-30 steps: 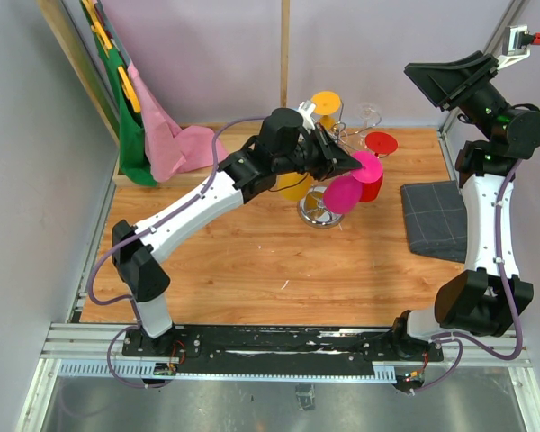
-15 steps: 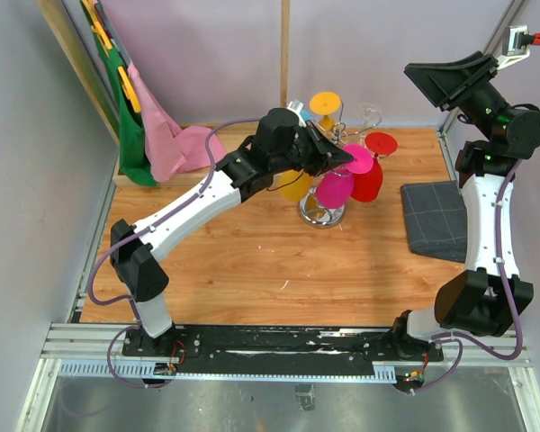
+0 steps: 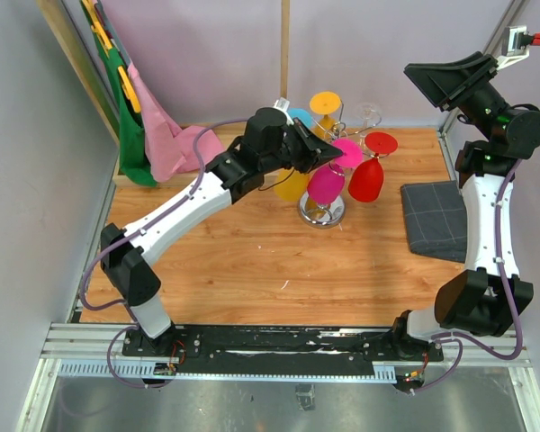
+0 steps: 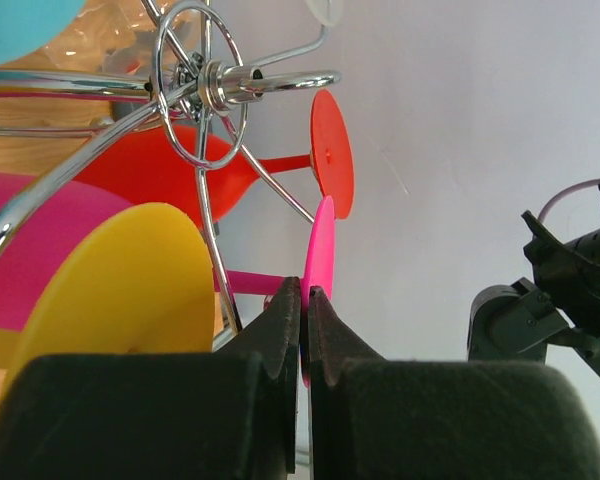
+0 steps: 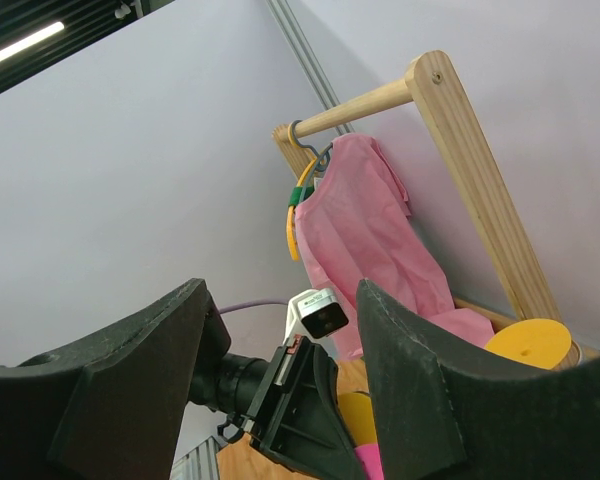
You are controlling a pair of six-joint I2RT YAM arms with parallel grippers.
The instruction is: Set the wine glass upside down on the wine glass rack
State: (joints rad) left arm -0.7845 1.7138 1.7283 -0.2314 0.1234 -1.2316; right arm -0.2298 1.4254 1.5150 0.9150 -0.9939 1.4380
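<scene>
Wine glass (image 4: 321, 250) foot pinched between left fingers (image 4: 278, 335), seemingly hanging on rack (image 4: 226, 80); right fingers (image 5: 425, 400) apart.

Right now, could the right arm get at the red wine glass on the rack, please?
Probably yes: the red wine glass hangs on the right side of the wine glass rack, facing the open right gripper, nothing standing between. The left gripper, shut on the pink wine glass beside it, crowds the spot.

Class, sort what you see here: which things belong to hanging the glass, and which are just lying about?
Job in hand: magenta wine glass; chrome wine glass rack; left hand gripping the glass's foot.
Lying about: grey folded cloth; pink garment; red wine glass, already hung.
</scene>
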